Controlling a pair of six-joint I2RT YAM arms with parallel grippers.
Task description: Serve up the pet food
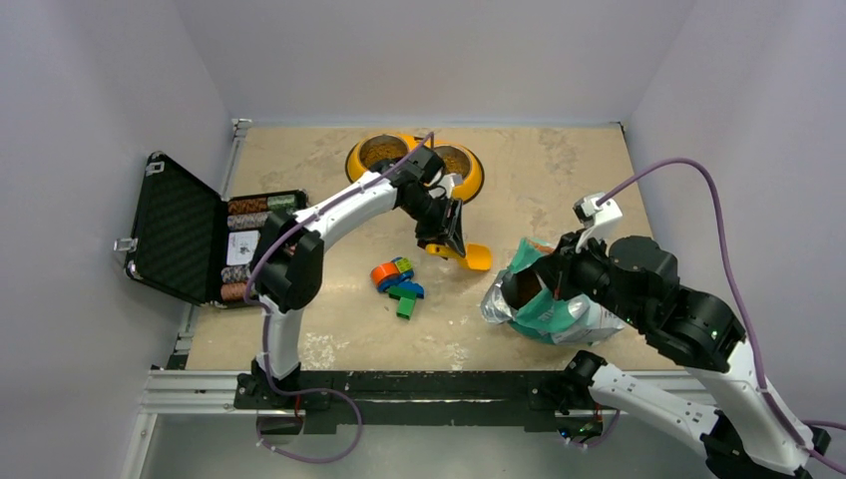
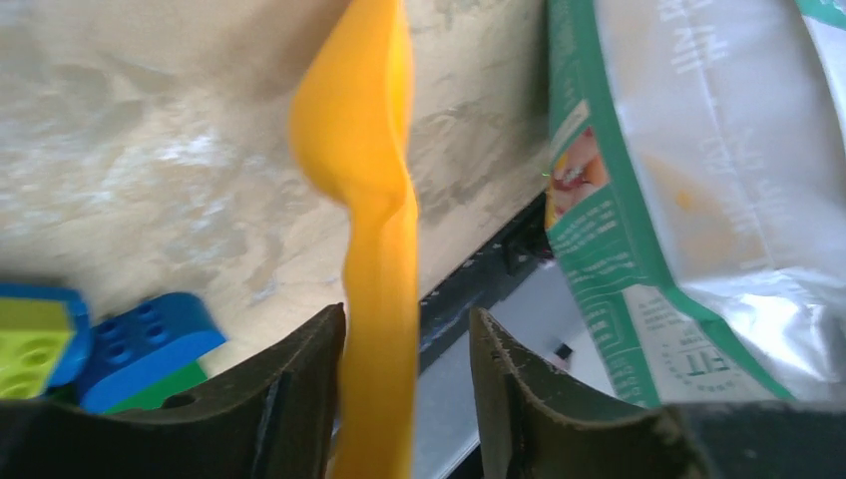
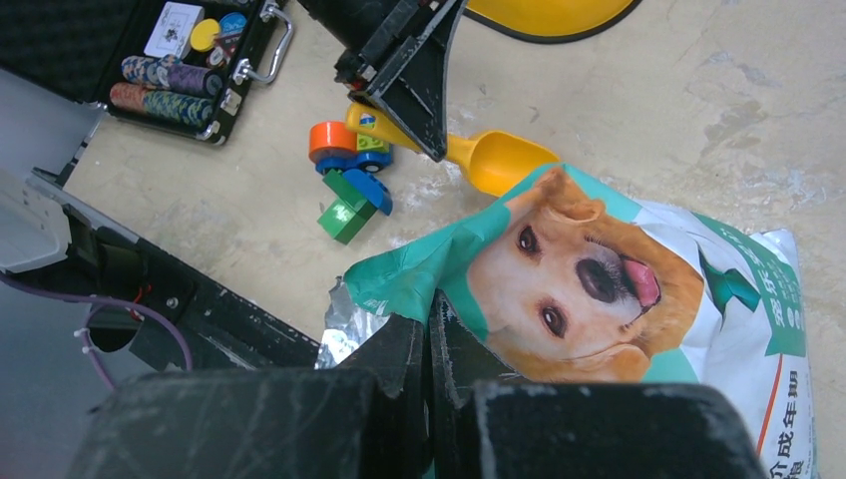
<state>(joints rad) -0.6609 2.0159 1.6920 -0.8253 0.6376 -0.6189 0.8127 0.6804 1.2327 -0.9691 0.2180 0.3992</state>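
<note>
Pet food (image 1: 383,152) lies brown in the two yellow bowls (image 1: 353,162); probably more in the bag (image 1: 554,309). Right claw (image 3: 431,334) is pinched tight on the bag rim. Left claw (image 1: 451,238) is opening around the empty scoop's handle, with a gap at one finger. Risk: the scoop twists when loaded and spills onto the desk (image 1: 559,190).

A case (image 1: 180,230) is lying at the left of the frame, two bowls (image 1: 351,160) are holding kibble (image 1: 383,151) at upper centre, blocks (image 1: 397,281) are lying mid-tabletop (image 1: 559,190), a scoop (image 1: 477,257) is hovering just right of them, and a bag (image 1: 544,304) is lying at lower right.
</note>
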